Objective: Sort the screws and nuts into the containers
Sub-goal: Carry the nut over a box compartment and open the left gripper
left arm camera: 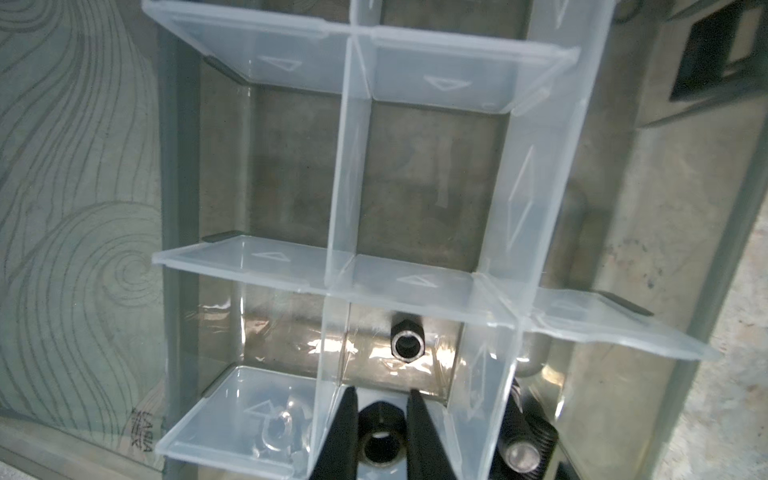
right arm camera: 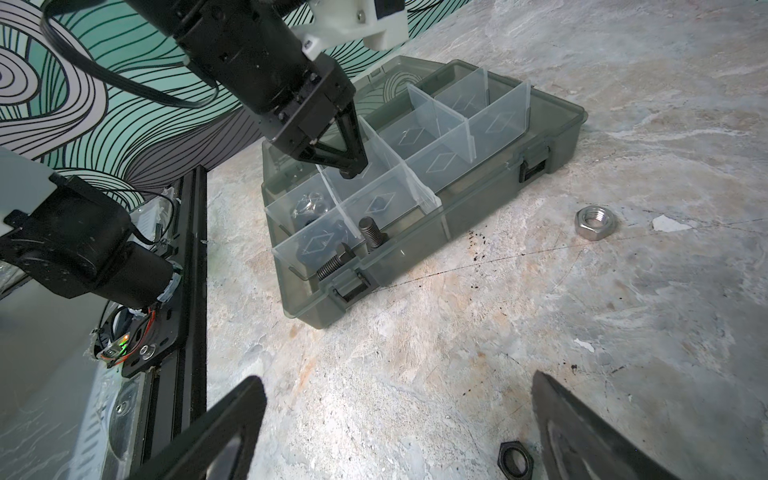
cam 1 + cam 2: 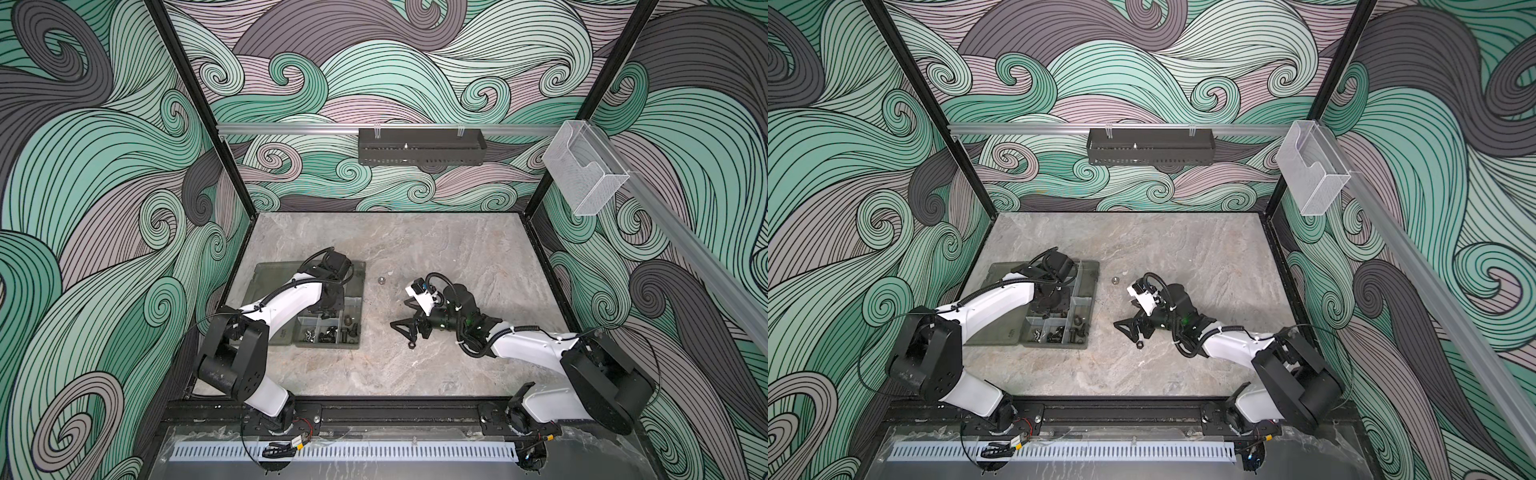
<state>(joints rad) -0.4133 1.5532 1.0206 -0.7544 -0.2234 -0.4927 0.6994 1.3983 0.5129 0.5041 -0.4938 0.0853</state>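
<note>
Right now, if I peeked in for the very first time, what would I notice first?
Probably the swirly green wave walls all around. Then the left gripper, pinching a black nut over a compartment of the grey-green organizer box on the table's left side. A shiny silver nut lies alone on the marble table beside the box, not far from the open right gripper.

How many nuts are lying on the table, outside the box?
2. A silver nut lies on the table, just right of the box in both top views. A black nut lies close to the right gripper. Others may be hidden from view.
</note>
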